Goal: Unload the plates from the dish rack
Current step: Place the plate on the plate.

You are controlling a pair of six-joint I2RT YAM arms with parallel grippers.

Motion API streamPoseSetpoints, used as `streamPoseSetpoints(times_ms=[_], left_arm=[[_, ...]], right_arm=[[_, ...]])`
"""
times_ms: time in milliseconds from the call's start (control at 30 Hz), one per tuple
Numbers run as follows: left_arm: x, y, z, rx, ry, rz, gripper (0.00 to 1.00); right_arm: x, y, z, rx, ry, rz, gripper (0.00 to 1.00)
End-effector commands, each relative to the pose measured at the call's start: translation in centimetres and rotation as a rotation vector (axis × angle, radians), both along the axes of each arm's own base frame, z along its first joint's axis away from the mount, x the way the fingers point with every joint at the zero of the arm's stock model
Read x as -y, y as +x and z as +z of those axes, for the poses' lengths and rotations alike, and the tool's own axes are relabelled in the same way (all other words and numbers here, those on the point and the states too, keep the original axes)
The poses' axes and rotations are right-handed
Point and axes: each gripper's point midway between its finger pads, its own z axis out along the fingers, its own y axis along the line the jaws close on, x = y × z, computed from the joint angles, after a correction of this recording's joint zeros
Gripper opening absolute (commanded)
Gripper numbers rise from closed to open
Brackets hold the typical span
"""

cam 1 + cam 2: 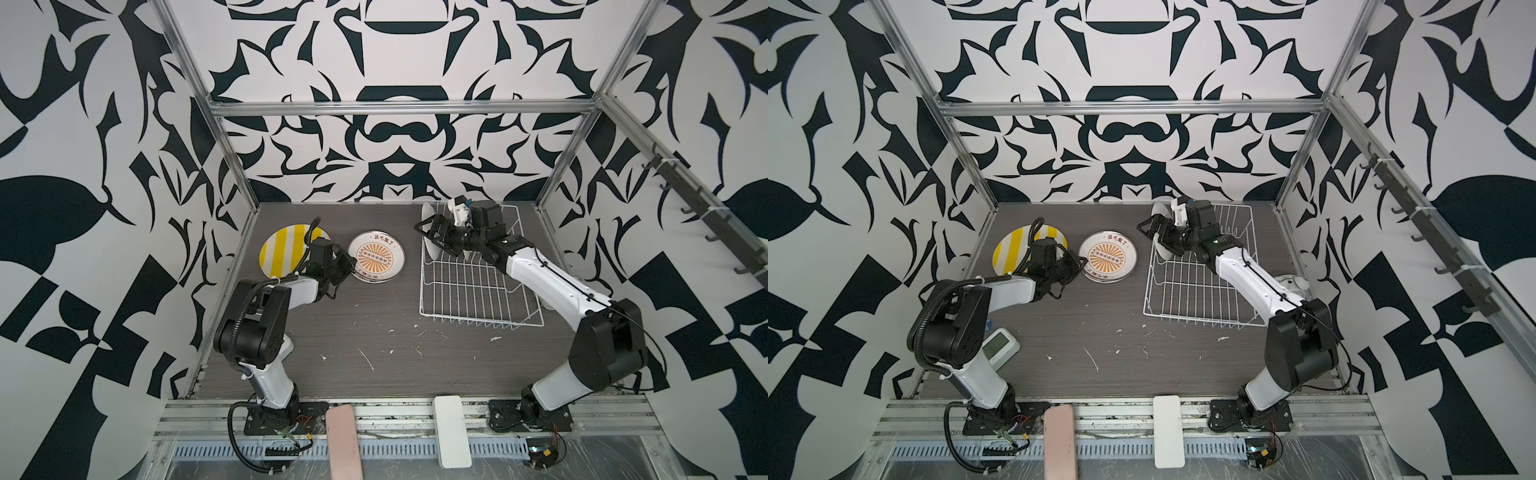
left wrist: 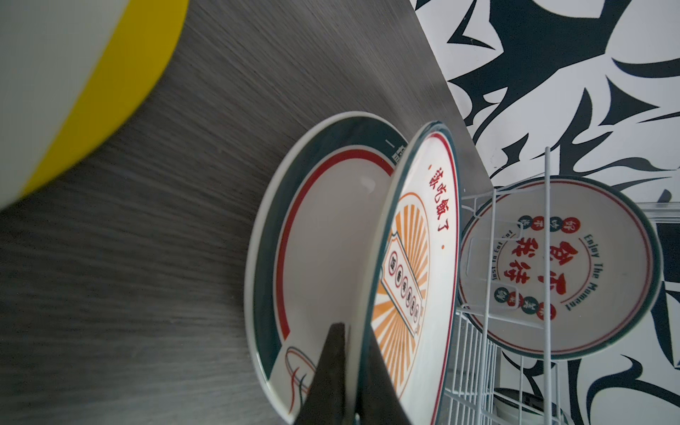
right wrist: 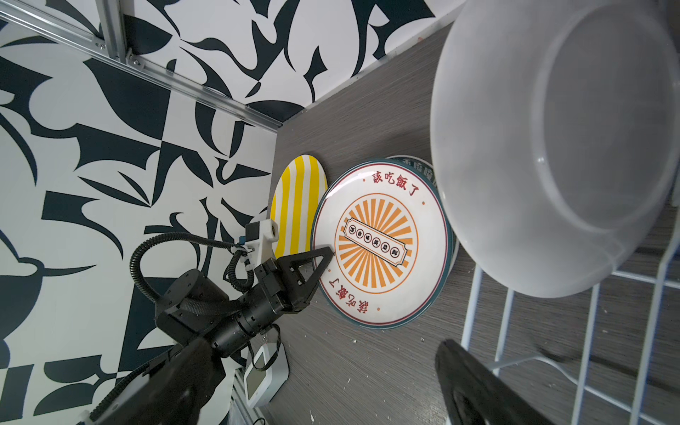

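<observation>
An orange sunburst plate (image 1: 376,257) (image 1: 1108,257) rests on a green-rimmed plate (image 2: 331,239) at mid-table. My left gripper (image 1: 351,266) (image 2: 353,327) is shut on the sunburst plate's near rim (image 2: 415,257), which tilts up off the lower plate. The yellow-striped plate (image 1: 280,249) (image 3: 298,198) lies flat to the left. The dish rack (image 1: 469,286) (image 1: 1196,291) holds one upright plate (image 2: 559,265), its white back (image 3: 552,147) towards my right wrist. My right gripper (image 1: 434,237) (image 1: 1156,235) stands open at that plate's edge, clamping nothing.
A white alarm clock (image 1: 1293,282) sits right of the rack, behind the right arm. A small white display unit (image 1: 998,345) (image 3: 265,371) lies by the left arm's base. A pink slab (image 1: 343,440) and a white block (image 1: 451,430) rest on the front rail.
</observation>
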Motion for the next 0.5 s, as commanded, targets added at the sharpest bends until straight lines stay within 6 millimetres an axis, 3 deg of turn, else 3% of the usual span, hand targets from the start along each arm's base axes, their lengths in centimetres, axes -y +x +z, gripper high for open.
streamPoseSetpoints(times_ms=[0, 467], left_arm=[[0.36, 1.43, 1.46, 0.057, -0.014, -0.009, 0.00], [0.28, 1.66, 0.82, 0.041, -0.011, -0.006, 0.00]], right_arm=[[-0.15, 0.24, 2.57, 0.068, 0.018, 0.017, 0.99], [0.00, 0.26, 2.46, 0.064, 0.015, 0.015, 0.99]])
